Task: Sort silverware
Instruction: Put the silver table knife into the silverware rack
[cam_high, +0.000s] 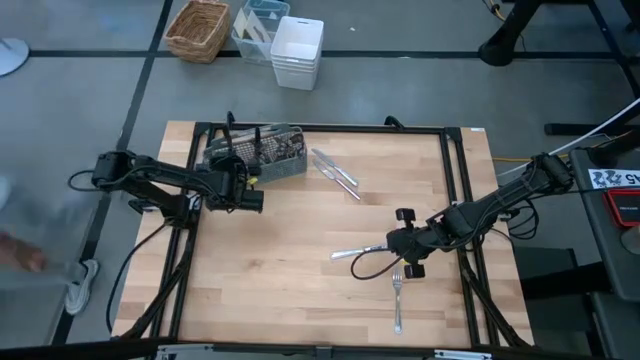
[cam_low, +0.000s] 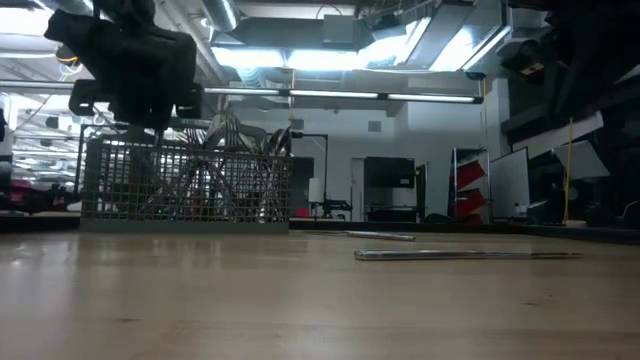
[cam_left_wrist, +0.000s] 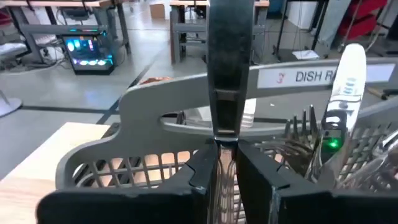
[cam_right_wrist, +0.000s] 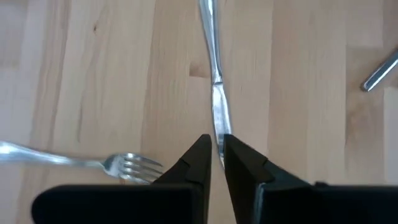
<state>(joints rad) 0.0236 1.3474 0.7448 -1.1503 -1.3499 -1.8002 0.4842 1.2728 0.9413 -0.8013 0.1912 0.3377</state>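
Knife (cam_right_wrist: 214, 93) blade tip hidden between right gripper (cam_right_wrist: 216, 163) jaws.

Table (cam_high: 300, 250): pale wood w/ light grain, black frame. Caddy (cam_high: 262, 155): grey mesh grid, white label on its handle. Silverware: shiny silver knife (cam_right_wrist: 214, 93), fork (cam_right_wrist: 74, 162). Arms & grippers: black. Basket (cam_high: 198, 30): tan woven wicker. Bin (cam_high: 297, 52): white. Floor: grey.
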